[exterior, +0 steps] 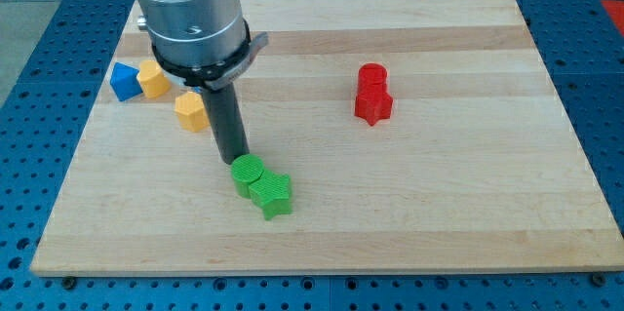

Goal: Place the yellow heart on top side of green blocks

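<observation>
Two yellow blocks lie at the view's left. One point(152, 79) sits beside a blue block point(123, 81) and looks like the heart. The other point(191, 112) is lower and to the right, and looks hexagonal. Two green blocks touch each other at the bottom centre: a round one point(248, 174) and a star-like one point(272, 195). My tip point(237, 161) rests on the board right at the upper left edge of the round green block, to the lower right of both yellow blocks. The arm's body hides the board above the rod.
Two red blocks stand together right of centre, one point(371, 77) just above the other point(372, 105). The wooden board point(458, 213) lies on a blue perforated table. The blue block is close to the board's left edge.
</observation>
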